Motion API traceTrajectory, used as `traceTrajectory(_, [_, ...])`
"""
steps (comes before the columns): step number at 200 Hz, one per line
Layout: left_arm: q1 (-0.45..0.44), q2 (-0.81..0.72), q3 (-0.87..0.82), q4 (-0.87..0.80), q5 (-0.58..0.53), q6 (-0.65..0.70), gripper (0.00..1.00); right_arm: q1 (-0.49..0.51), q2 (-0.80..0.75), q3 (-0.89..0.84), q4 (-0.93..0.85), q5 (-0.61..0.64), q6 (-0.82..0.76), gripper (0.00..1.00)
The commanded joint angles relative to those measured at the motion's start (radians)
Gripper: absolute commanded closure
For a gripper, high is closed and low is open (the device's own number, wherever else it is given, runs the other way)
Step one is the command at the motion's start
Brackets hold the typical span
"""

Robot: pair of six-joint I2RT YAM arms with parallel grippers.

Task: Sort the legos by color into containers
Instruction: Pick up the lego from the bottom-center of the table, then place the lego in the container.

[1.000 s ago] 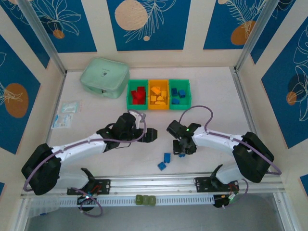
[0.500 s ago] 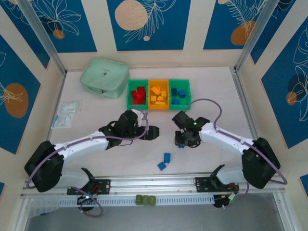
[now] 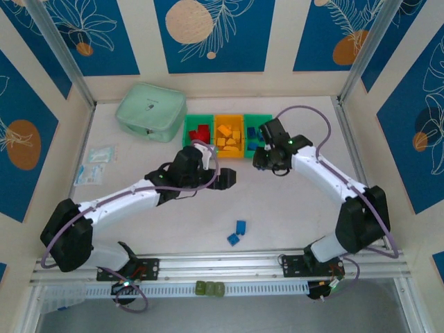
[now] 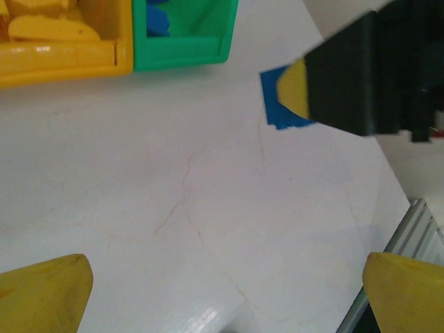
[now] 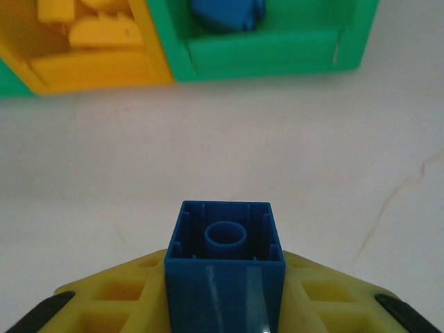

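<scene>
The right end effector (image 3: 264, 161) is pinched narrow on a blue brick (image 5: 225, 260). The brick stands up between its yellow fingers (image 5: 111, 291), hollow underside toward the wrist camera. It hangs above the counter (image 4: 208, 208), just on the near side of the right green bin (image 5: 277, 55).

Three bins sit joined in a row at the far centre:
- The left green bin (image 3: 186, 141) holds red bricks (image 3: 200, 135).
- The orange bin (image 3: 229, 117) in the middle holds yellow bricks (image 3: 229, 137).
- The right green bin holds binned blue bricks (image 5: 227, 14).

The left end effector (image 3: 227, 180) is spread wide and holds nothing. Its yellow fingertips (image 4: 41, 298) stand far apart over bare counter. It is on the near side of the bins and just left of the right end effector.

Two loose blue bricks (image 3: 237, 232) lie on the counter at the near centre, just beside each other and well apart from both end effectors.

A mint pouch (image 3: 150, 111) rests at the far left, just beside the left green bin. A small packet (image 3: 94, 166) lies near the left edge.
</scene>
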Motion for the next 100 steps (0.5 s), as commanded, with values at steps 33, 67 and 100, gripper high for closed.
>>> traceTrajectory(33, [0.043,0.044,0.097,-0.04,-0.001,0.027,0.01,-0.075,0.221,0.235,0.001,0.04,-0.116,0.63])
traceTrajectory(67, [0.074,0.074,0.113,-0.022,0.024,0.016,0.01,-0.117,0.349,0.345,0.002,0.059,-0.149,0.63])
traceTrajectory(100, [0.091,0.091,0.11,-0.005,0.032,0.004,0.01,-0.135,0.455,0.419,-0.009,0.103,-0.177,0.63])
